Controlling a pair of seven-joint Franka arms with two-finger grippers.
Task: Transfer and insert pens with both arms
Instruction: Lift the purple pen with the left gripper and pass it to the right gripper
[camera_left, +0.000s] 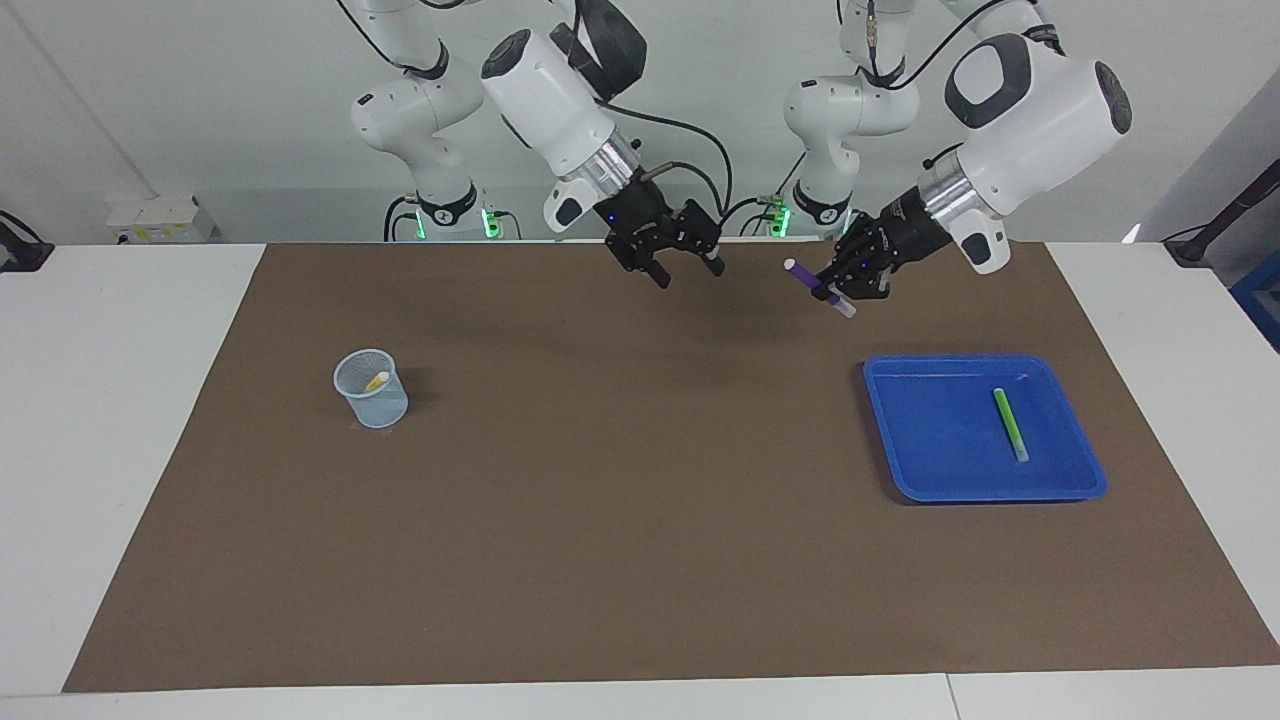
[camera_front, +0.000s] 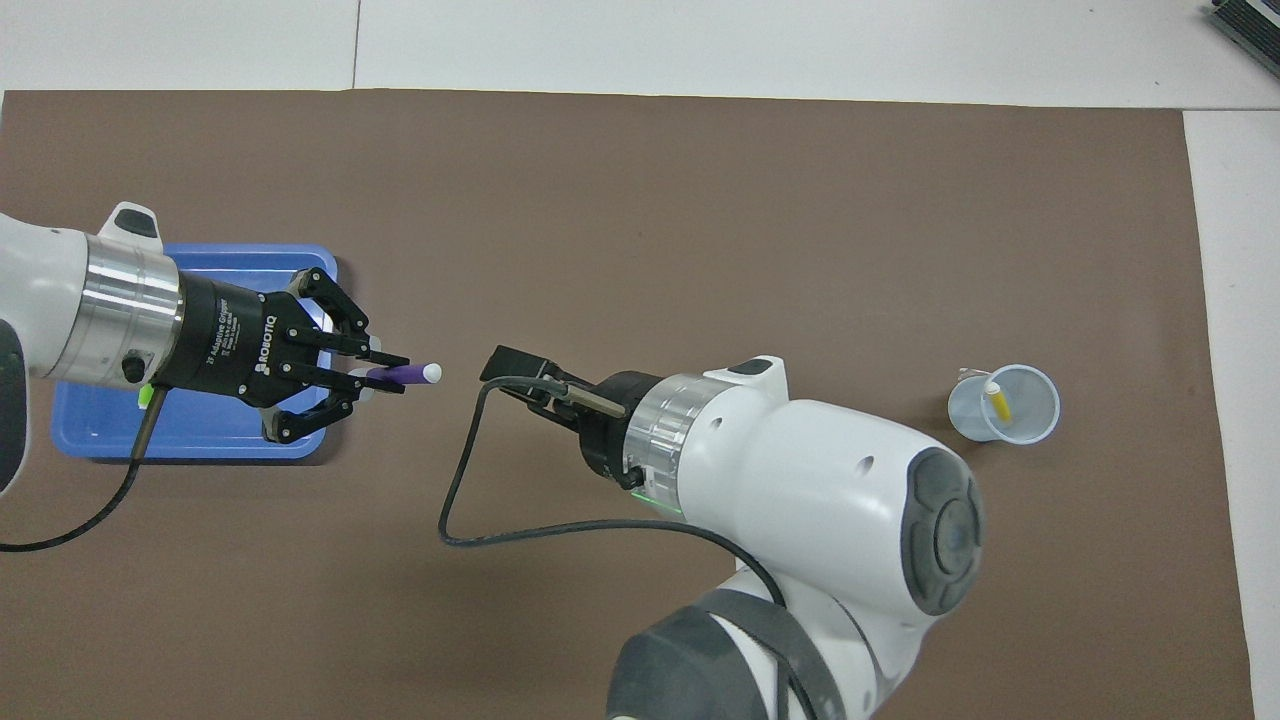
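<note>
My left gripper (camera_left: 838, 291) (camera_front: 372, 373) is shut on the purple pen (camera_left: 803, 277) (camera_front: 405, 374), held in the air over the brown mat beside the blue tray (camera_left: 940, 450) (camera_front: 240, 440). The pen's free end points toward my right gripper (camera_left: 686, 264) (camera_front: 512, 363), which hangs open and empty a short gap away, over the mat's middle near the robots. The green pen (camera_left: 1010, 424) lies flat in the tray. The yellow pen (camera_left: 377, 381) (camera_front: 995, 399) stands slanted in a clear plastic cup (camera_left: 371, 395) (camera_front: 1003, 405) toward the right arm's end.
A brown mat (camera_left: 640, 520) covers most of the white table. The white bases of my two arms (camera_left: 430, 110) stand at the robots' edge. A black cable (camera_front: 470, 500) loops from the right wrist.
</note>
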